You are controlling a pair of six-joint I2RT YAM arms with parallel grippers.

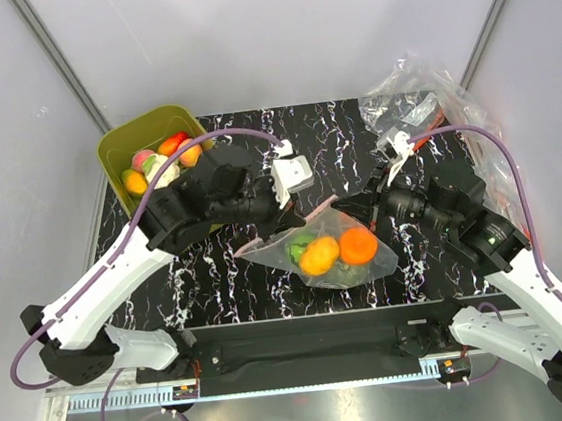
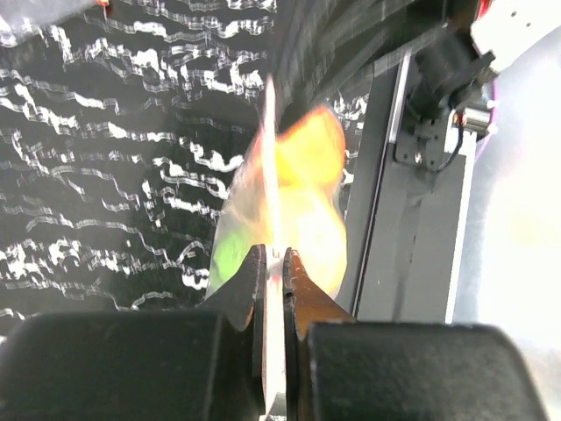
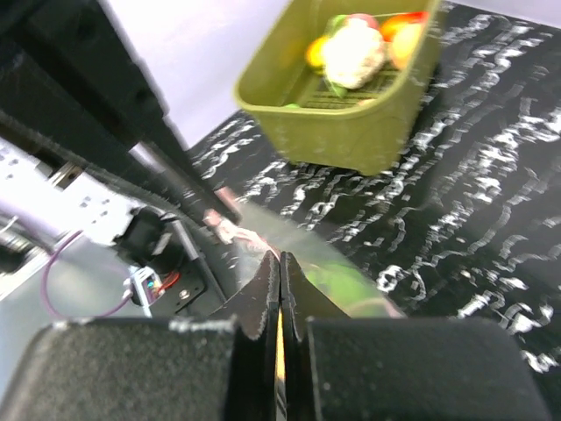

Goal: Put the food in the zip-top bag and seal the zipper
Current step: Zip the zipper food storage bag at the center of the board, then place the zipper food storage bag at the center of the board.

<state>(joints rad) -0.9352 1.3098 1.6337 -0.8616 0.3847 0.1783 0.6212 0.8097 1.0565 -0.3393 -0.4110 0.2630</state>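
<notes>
While both of my pincers are pressed together on the mouth of the zip-top bag (image 1: 331, 250), I judge the step in hand to be the sealing, not the filling. My left pincer (image 1: 288, 210) pinches the zipper (image 1: 307, 214) near its middle; in the left wrist view the fingers (image 2: 254, 281) clamp the thin strip edge-on, with blurred orange and green shapes beyond. My right pincer (image 1: 366, 208) nips the right end of the same mouth, and its tips meet on film in the right wrist view. The bag hangs in the air over mid-table, close to the near edge of the table (image 1: 219, 287), and holds two oranges (image 1: 319, 256), touching each other, with green pieces (image 1: 300, 244) beside and under them. The olive tub (image 1: 114, 153) at the far left corner has more food (image 1: 160, 161) in it, a white cauliflower (image 3: 355, 48) among it. Loose clear bags (image 1: 420, 95) are heaped at the far right corner. Next, I think, one pincer must anchor its end while the other runs along the strip, pressing firmly without dragging the bag.
</notes>
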